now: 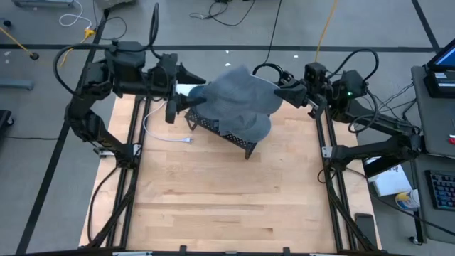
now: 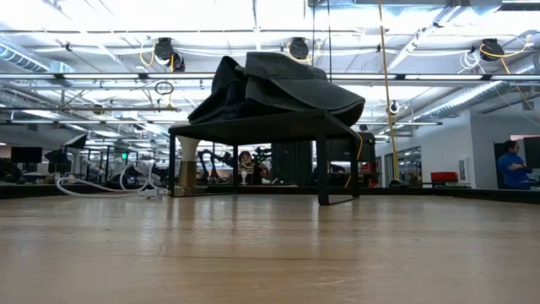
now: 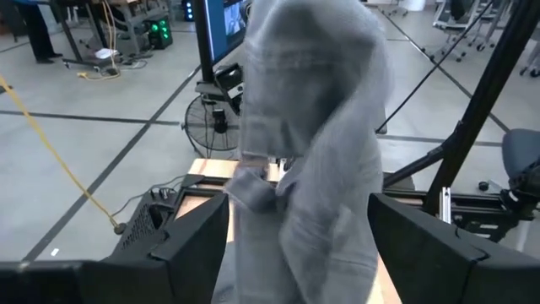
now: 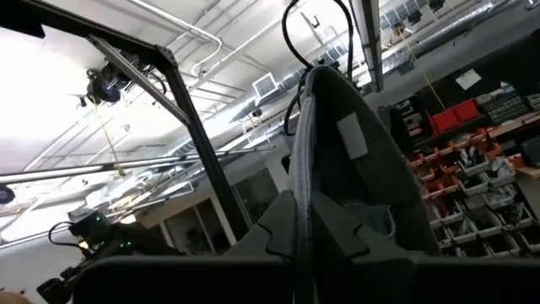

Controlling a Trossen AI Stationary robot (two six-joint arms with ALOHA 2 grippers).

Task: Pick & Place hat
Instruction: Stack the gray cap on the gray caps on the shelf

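Observation:
One grey hat (image 1: 238, 103) lies draped over a black mesh rack (image 1: 220, 131) at the far middle of the table; in the low view the hat (image 2: 278, 89) sits on the rack's flat top (image 2: 253, 127). At the left end of another hat, held above the rack, my left gripper (image 1: 190, 99) is open, one finger on each side of the hat (image 3: 312, 152). My right gripper (image 1: 286, 92) is shut on the hat's right end. My left gripper has the hat filling the gap between its fingers (image 3: 194, 245); whether they touch it I cannot tell. My right gripper pinches a fold at the hat's right end (image 4: 308, 181) between its two fingers, coming from the table's right side and slanting upward. The hat, with a pale label (image 4: 352, 135), rises beyond the fingers and is held up in the air above the rack.
A white cable (image 1: 167, 136) lies on the wood left of the rack. Black frame rails (image 1: 131, 178) run along both sides of the table. The near half of the wooden table top (image 1: 227, 206) is bare. People show in the room beyond.

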